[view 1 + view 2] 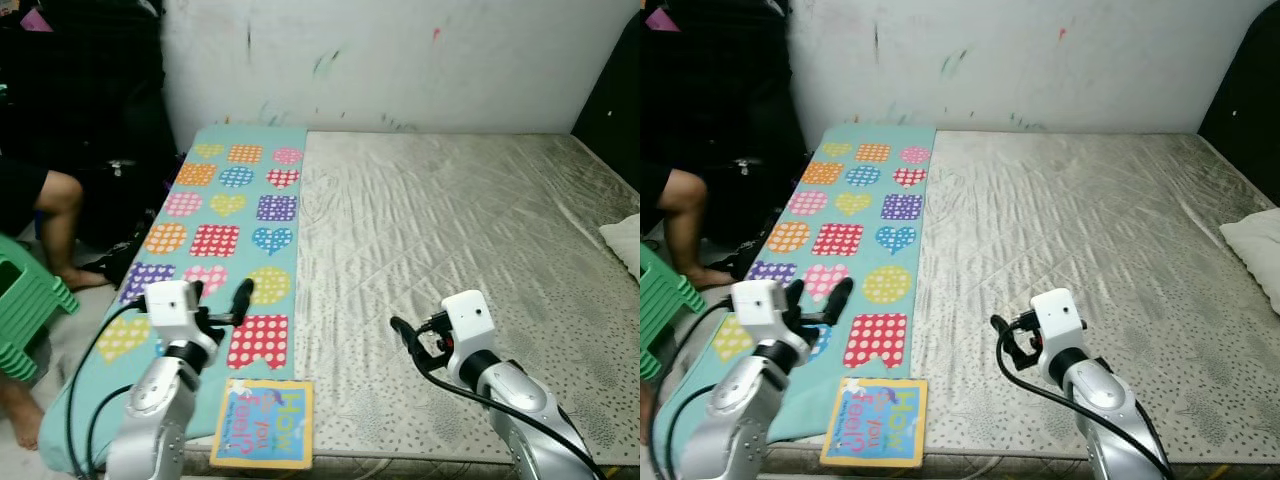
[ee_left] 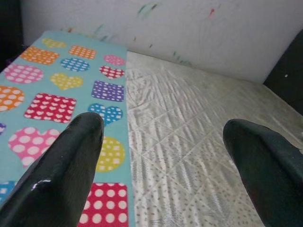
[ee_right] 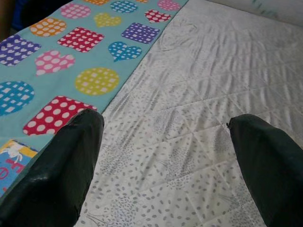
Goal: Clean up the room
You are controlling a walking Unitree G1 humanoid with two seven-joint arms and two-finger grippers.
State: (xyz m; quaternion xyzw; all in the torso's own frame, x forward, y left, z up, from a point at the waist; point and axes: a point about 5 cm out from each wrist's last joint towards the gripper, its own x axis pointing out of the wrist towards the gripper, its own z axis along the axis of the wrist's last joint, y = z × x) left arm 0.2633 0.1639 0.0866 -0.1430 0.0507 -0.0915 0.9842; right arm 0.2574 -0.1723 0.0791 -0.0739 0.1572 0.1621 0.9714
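A children's book (image 1: 263, 423) with a blue and yellow cover lies flat at the bed's front edge, on the near end of a teal mat (image 1: 230, 215) printed with dotted hearts, circles and squares. My left gripper (image 1: 225, 305) hovers open over the mat, just beyond the book and slightly left of it. Over the bare grey quilted mattress (image 1: 460, 220), to the right of the book, my right gripper (image 1: 415, 345) is open and holds nothing. In the right wrist view the book's corner (image 3: 9, 163) shows beside one finger (image 3: 57, 170).
A person's bare leg (image 1: 55, 215) and a green plastic stool (image 1: 25, 300) are on the floor left of the bed. A white pillow (image 1: 625, 240) lies at the bed's right edge. A marked white wall (image 1: 400, 60) stands behind, with dark items (image 1: 90, 80) at the back left.
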